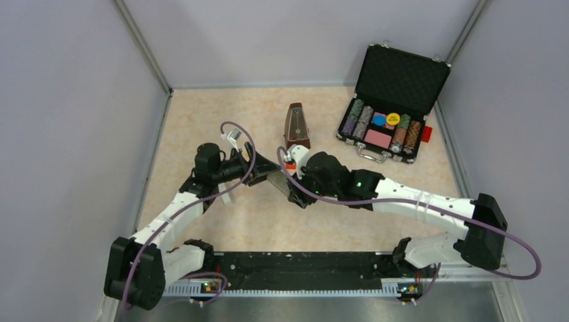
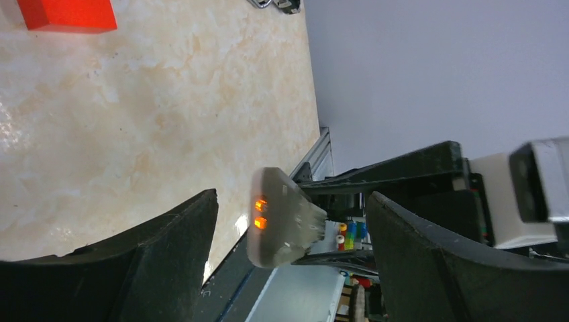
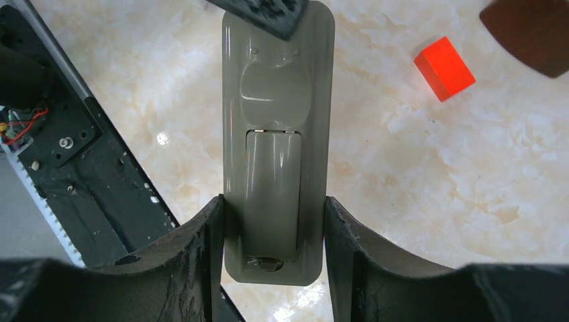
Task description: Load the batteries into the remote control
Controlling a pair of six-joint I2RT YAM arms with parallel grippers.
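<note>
The grey remote control [image 3: 278, 100] is held above the table with my right gripper [image 3: 274, 201] shut on its near end, both fingers against its long sides. Its back faces the right wrist camera, and the matching grey cover [image 3: 272, 194] lies over the battery recess with a small gap at its near end. My left gripper [image 2: 292, 196] is open around the remote's far end [image 2: 282, 221], where two small orange lights glow; neither finger touches it. In the top view the two grippers meet at the table's middle around the remote [image 1: 276, 180]. The batteries are hidden.
A chunky red-orange block [image 3: 445, 67] lies on the table beside the remote. A brown metronome [image 1: 296, 125] stands just behind the grippers. An open black case of poker chips [image 1: 386, 127] sits at the back right. Walls enclose the table on three sides.
</note>
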